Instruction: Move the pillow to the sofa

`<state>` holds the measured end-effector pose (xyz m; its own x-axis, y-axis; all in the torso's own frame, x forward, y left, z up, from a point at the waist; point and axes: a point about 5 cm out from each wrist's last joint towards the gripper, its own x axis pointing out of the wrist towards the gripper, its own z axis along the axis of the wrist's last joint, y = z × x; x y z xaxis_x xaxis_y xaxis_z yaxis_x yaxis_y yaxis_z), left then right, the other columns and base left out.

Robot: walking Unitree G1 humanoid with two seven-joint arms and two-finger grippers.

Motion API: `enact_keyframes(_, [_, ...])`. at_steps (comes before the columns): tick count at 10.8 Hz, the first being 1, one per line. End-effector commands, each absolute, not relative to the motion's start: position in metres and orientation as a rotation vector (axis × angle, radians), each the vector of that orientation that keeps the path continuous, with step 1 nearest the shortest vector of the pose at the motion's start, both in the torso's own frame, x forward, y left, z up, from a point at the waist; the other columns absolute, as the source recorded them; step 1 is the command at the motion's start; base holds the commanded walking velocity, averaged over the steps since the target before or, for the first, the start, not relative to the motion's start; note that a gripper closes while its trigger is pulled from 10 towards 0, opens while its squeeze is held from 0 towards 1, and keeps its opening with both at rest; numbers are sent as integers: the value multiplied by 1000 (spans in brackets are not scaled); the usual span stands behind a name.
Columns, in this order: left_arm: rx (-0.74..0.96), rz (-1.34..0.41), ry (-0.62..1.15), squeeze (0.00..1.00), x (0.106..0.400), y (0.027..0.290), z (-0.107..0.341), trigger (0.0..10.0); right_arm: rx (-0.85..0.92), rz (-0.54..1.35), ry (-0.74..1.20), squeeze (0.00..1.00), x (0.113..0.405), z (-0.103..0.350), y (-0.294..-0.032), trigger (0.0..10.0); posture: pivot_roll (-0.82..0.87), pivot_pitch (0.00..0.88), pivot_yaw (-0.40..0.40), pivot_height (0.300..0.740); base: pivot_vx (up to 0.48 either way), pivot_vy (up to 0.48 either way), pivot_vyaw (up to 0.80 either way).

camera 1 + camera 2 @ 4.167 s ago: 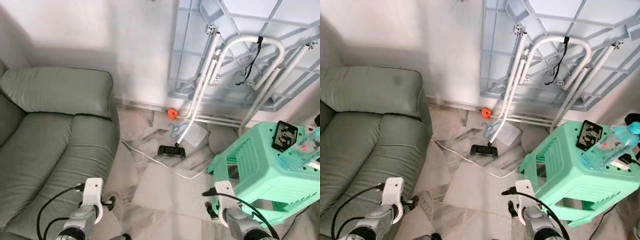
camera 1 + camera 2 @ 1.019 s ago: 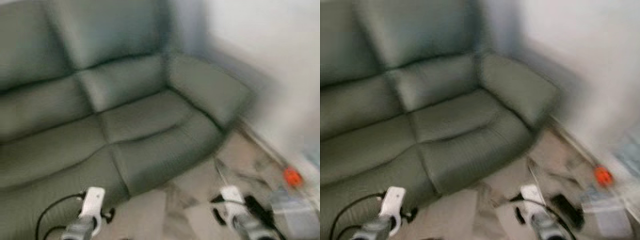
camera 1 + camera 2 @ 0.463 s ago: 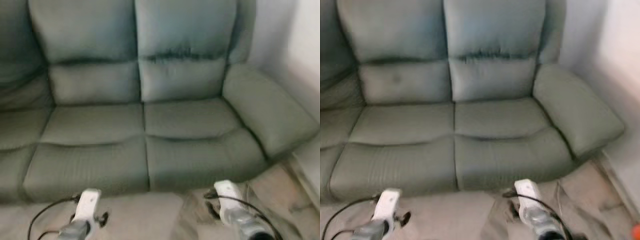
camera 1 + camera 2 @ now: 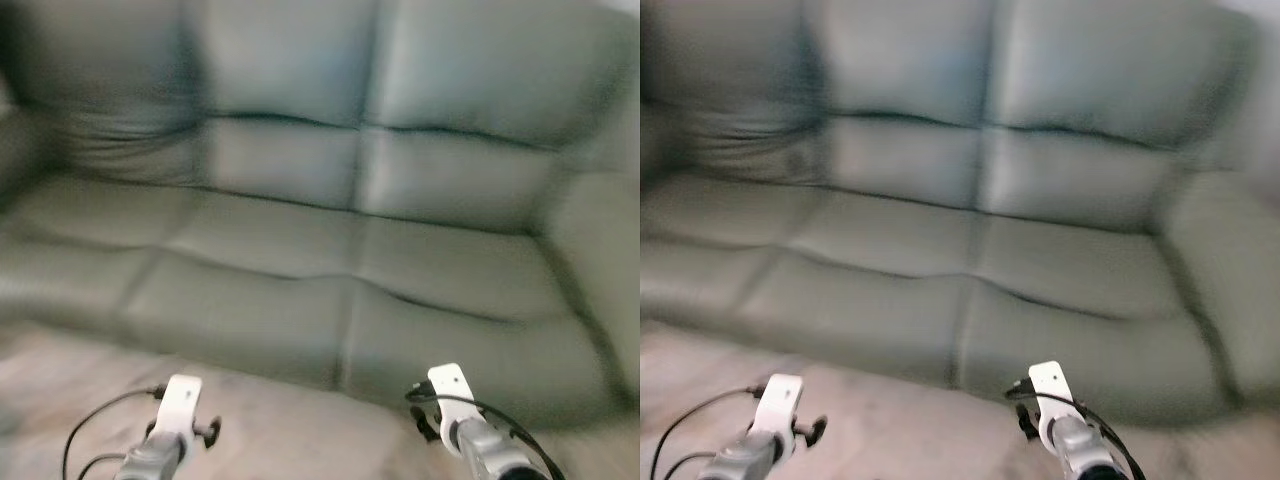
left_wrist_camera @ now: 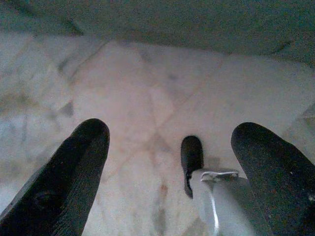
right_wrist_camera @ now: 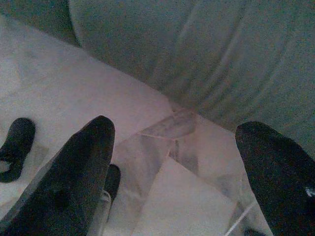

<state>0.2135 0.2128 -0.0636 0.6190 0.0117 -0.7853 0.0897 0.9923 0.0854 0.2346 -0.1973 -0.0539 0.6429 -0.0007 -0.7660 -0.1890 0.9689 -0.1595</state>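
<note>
Head views blurred. A grey-green sofa (image 4: 360, 230) spans the frame: back cushions above, seat cushions below, an armrest at the right edge. Its seats carry nothing that can be made out through the blur. The pillow cannot be located in these frames.

Pale marbled floor (image 4: 290, 440) runs along the bottom, in front of the sofa base.

Both arms low at the bottom edge of the head views, held in front of the sofa. Left arm (image 4: 170, 430) at lower left with a black cable looping off it. Right arm (image 4: 465, 425) at lower right, also cabled.

Left gripper (image 5: 172, 167): fingers (image 5: 74, 172) spread wide apart, nothing between them, pointing down at floor tiles. The sofa base crosses the far side of that view. A silver part of the robot and a small black piece sit between the fingers in the background.

Right gripper (image 6: 177, 167): fingers (image 6: 74, 172) also spread wide, holding nothing, above the floor just beside the sofa front (image 6: 197, 64). A thin white cable (image 6: 238, 219) lies on the tiles near one finger.
</note>
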Motion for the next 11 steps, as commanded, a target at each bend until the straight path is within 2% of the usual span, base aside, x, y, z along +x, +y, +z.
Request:
enact_keyframes(1, [115, -35, 906, 0, 210, 213, -65, 10000, -219, 92, 860, 0, 232, -54, -203, 10000, -104, 87, -50, 740, 0, 0, 0])
enact_keyframes(3, [106, -26, 804, 0, 227, 215, -54, 10000, -170, 41, 761, 0, 245, -43, -211, 10000, -109, 83, -45, 740, 0, 0, 0])
enact_keyframes(5, [93, -38, 655, 0, 249, 224, -33, 10000, -180, 28, 592, 0, 271, -17, -215, 10000, -120, 86, -44, 740, 0, 0, 0])
enact_keyframes(6, [147, 5, 616, 0, 258, 229, -24, 10000, -132, 32, 512, 0, 282, -4, -214, 10000, -119, 88, -44, 740, 0, 0, 0])
enact_keyframes(8, [187, -145, 457, 0, 272, 221, -3, 10000, -87, 47, 351, 0, 297, 21, -215, 10000, -110, 91, -44, 740, 0, 0, 0])
enact_keyframes(9, [146, -202, 385, 0, 272, 215, 6, 10000, -12, 20, 240, 0, 295, 40, -218, 10000, -114, 89, -40, 740, 0, 0, 0])
enact_keyframes(10, [163, -301, 316, 0, 266, 202, 16, 10000, 5, -26, 161, 0, 288, 56, -221, 10000, -111, 84, -34, 740, 0, 0, 0])
enact_keyframes(11, [173, -325, 287, 0, 264, 198, 21, 10000, 18, -45, 128, 0, 285, 61, -221, 10000, -111, 84, -23, 740, 0, 0, 0])
